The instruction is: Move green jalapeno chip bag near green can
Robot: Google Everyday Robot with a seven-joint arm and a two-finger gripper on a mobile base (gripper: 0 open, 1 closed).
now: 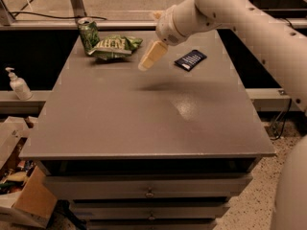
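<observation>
- Camera view: my gripper [152,55] hangs above the table [144,123], holding nothing; its fingers are spread wide.
- Just left of it, the green jalapeno chip bag [115,46] lies flat against the green can [88,32].
- Risk: a low leftward sweep could topple the can.
- The bag's long axis runs sideways, from the can toward my gripper.
</observation>
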